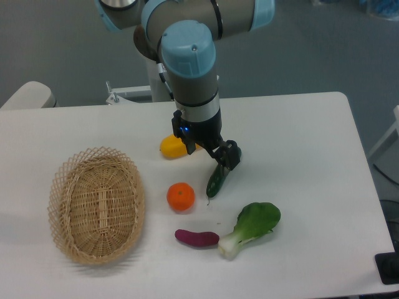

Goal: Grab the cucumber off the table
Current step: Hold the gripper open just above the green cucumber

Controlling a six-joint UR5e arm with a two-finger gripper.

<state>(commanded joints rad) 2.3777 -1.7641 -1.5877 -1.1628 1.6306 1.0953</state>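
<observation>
The small, slim, dark green glossy cucumber [216, 180] lies tilted on the large white smooth worktop [299, 124], its lower tapered end pointing toward the round orange fruit [181, 197] just beside it. The black two-finger tool [225, 159] is down at the upper end of the cucumber, and its fingers appear to close around that end, though the contact is not fully clear. A yellow fruit [171, 147] sits behind the tool.
</observation>
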